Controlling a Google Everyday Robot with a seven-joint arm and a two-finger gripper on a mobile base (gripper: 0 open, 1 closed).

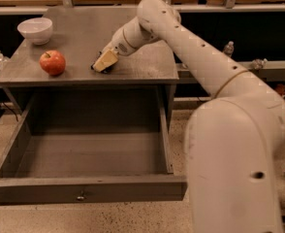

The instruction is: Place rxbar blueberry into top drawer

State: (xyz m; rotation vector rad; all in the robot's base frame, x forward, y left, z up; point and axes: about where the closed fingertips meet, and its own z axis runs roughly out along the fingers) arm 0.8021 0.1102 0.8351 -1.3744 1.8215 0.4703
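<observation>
Now, camera view: your end effector sits low on the surface, right of the apple.
Rxbar blueberry: dark sliver beneath it; whether it is gripped, you cannot tell.
Handling: likely light, flat, slippery wrapper; pinch across the narrow width.
Top drawer: open below.

Speckled beige floor lies along the bottom. A grey table stands centre, a wooden bench across the top; the gripper is at the tabletop.
</observation>
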